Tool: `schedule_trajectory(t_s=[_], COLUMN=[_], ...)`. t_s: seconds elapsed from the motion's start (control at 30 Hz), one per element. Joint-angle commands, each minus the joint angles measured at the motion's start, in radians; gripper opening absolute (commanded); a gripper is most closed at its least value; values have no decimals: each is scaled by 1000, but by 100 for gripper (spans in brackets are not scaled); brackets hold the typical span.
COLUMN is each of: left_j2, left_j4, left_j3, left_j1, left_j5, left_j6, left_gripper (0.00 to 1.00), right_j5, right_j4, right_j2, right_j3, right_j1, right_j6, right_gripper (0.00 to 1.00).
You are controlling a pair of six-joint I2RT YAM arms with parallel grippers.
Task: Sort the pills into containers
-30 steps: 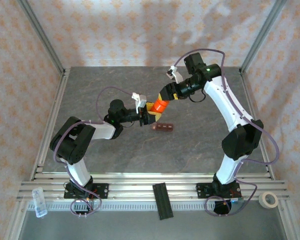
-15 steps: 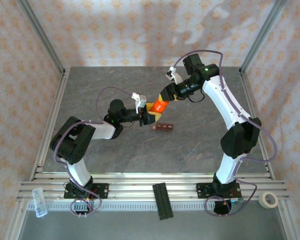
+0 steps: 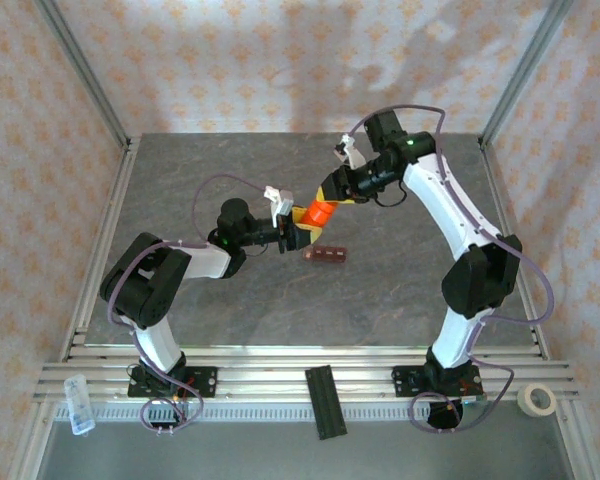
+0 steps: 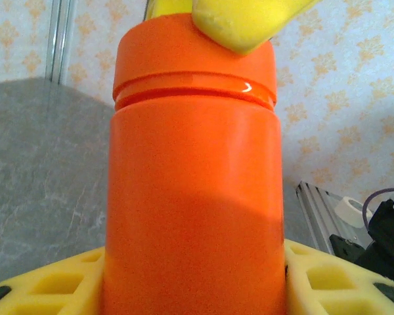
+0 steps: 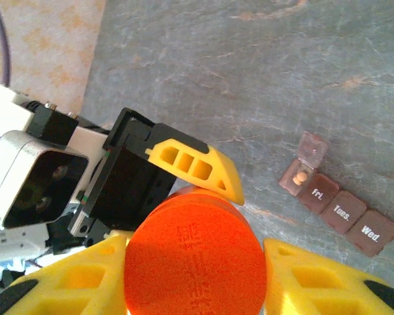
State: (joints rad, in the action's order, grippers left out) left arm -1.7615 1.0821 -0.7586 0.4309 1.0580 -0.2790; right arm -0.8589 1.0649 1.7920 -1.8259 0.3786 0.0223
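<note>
An orange pill bottle (image 3: 319,213) hangs above the table, tilted. My left gripper (image 3: 304,227) is shut on its body (image 4: 194,197), one yellow finger pressing on each side. My right gripper (image 3: 331,198) is shut on its round cap (image 5: 194,262), with a finger against either edge of the cap. The containers (image 3: 328,255) are a dark reddish-brown strip lying on the table just to the near side of the bottle. In the right wrist view the strip (image 5: 341,210) has one end lid open, with a small tan pill (image 5: 302,177) inside that compartment.
A black ribbed bar (image 3: 323,400) lies across the near rails. A tape roll (image 3: 537,400) sits at the near right and a small clear case (image 3: 78,403) at the near left. Metal frame posts stand at the table's corners.
My right gripper's fingers have closed in on the bottle's cap, and that arm has shifted slightly. The left arm and the bottle have stayed in place.
</note>
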Motion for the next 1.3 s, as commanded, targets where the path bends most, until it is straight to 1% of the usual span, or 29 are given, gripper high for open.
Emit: schedule_trajectory(t_s=[0.0, 0.1, 0.17, 0.27, 0.37, 0.5, 0.57, 0.63, 0.7, 0.8, 0.9, 0.97, 1.03, 1.1, 1.2, 1.27], left_j2=[29, 25, 25, 21, 20, 21, 22, 22, 25, 27, 31, 32, 32, 32, 31, 30], left_j4=[111, 110, 110, 109, 110, 110, 108, 101, 98, 92, 84, 79, 73, 68, 67, 68], left_j3=[-34, -34, -33, -35, -35, -37, -36, -33, -30, -30, -32, -36, -39, -43, -47, -49], left_j1=[5, 5, 5, 5, 5, 4, 5, 5, 5, 5, 4, 4, 3, 5, 4, 4], left_j5=[1, 1, -1, -4, -5, -7, -6, -7, -8, -2, 1, 5, 11, 14, 19, 23], left_j6=[37, 39, 41, 40, 41, 41, 41, 45, 49, 52, 56, 57, 55, 54, 49, 46], left_gripper=[0, 0, 0, 0, 0, 0, 0, 0, 0, 0, 0, 0, 0, 0, 0, 0], right_j5=[190, 271, 294, 303, 285, 276, 269, 270, 250, 191, 147, 105, 68, 51, 62, 54], right_j4=[-54, -110, -170, -251, -302, -276, -254, -239, -241, -235, -210, -160, -80, -26, 48, 94], right_j2=[-27, -59, -87, -122, -140, -130, -127, -140, -163, -189, -206, -197, -180, -167, -136, -108], right_j3=[62, 115, 168, 231, 262, 222, 193, 169, 158, 126, 85, 42, -1, -25, -61, -87], right_j1=[58, 91, 102, 114, 115, 111, 97, 70, 36, -3, -25, -31, -31, -30, -30, -30], right_j6=[-212, -337, -427, -518, -561, -542, -524, -504, -483, -408, -287, -168, -15, 100, 206, 247], right_gripper=[40, 39, 39, 39, 39, 42, 51, 64, 72, 78, 79, 79, 78, 76, 75, 74])
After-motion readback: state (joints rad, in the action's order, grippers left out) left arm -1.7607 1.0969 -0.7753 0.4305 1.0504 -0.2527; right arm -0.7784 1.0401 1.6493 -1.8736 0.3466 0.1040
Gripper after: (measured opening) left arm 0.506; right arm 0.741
